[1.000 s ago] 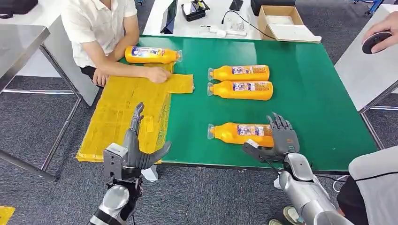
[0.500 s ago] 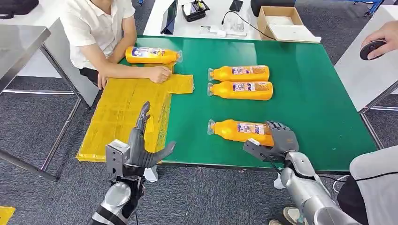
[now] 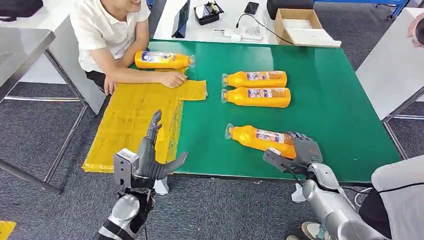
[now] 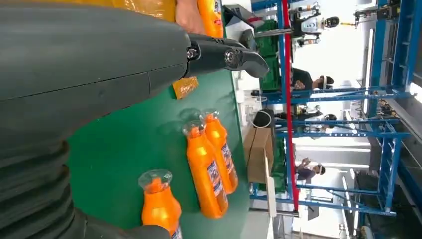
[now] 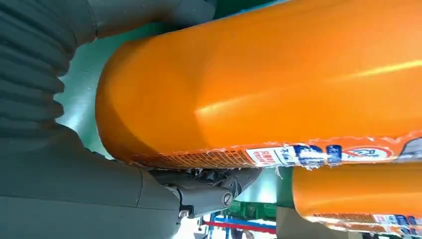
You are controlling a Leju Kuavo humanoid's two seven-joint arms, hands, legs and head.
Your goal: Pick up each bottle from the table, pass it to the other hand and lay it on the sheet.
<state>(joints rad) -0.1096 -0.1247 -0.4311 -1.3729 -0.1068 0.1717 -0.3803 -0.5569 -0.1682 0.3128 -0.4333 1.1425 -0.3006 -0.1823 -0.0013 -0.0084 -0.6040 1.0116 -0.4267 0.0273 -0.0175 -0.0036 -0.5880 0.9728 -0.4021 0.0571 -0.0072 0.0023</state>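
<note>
Green table (image 3: 330, 105) on grey carpet (image 3: 35, 125), yellow sheet (image 3: 135, 120) at its left edge. Right hand (image 3: 300, 152) grips orange bottle (image 3: 260, 138); left hand (image 3: 150, 160) spread wide, empty.

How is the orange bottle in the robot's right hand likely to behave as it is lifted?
The bottle is round-bodied and lies on its side, so it could roll if released. Its glossy plastic may slip. The right hand grips its base end, so the neck end will probably sag.

A person in a white shirt (image 3: 107, 25) sits at the green tabletop (image 3: 330, 100). Behind it lie a cardboard box (image 3: 295, 22), a black tray (image 3: 209, 11) and a phone (image 3: 251, 7).
</note>
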